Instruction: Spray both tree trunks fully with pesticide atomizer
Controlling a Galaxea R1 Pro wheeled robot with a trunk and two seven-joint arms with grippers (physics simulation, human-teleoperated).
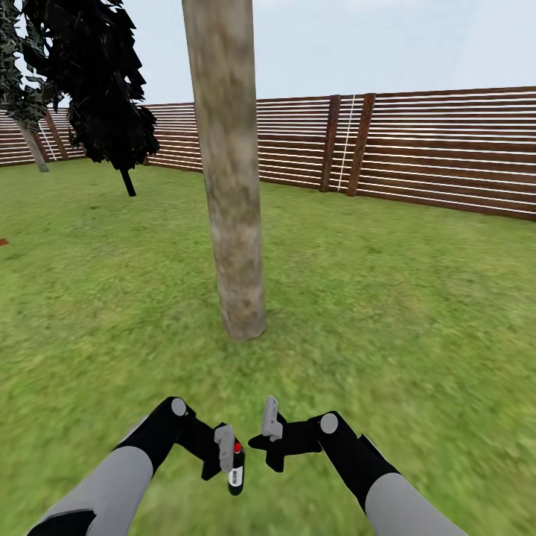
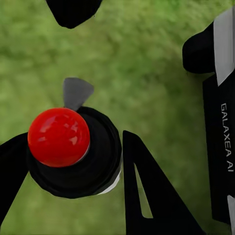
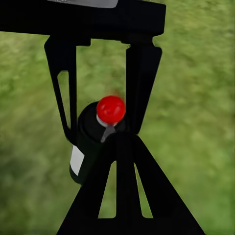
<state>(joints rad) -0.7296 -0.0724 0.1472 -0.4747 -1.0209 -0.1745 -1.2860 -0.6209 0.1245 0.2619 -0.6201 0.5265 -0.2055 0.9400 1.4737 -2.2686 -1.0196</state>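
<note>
A thick, mottled grey-brown tree trunk [image 1: 232,186] rises from the lawn straight ahead, a short way beyond both grippers. My left gripper [image 1: 227,455] is shut on the pesticide atomizer [image 1: 236,470], a tiny black bottle with a red tip, held low over the grass. In the left wrist view the atomizer [image 2: 61,139] sits between the black fingers [image 2: 147,196]. In the right wrist view the atomizer [image 3: 108,111] hangs in the left gripper [image 3: 103,132]. My right gripper [image 1: 269,428] is shut and empty beside it, its tip [image 3: 117,142] close to the bottle. A second pale trunk [image 1: 33,149] stands far left.
A near-black cypress-like tree [image 1: 97,82] stands at the back left. A reddish-brown slat fence [image 1: 417,149] closes the lawn [image 1: 402,298] behind. Grass lies all around the trunk.
</note>
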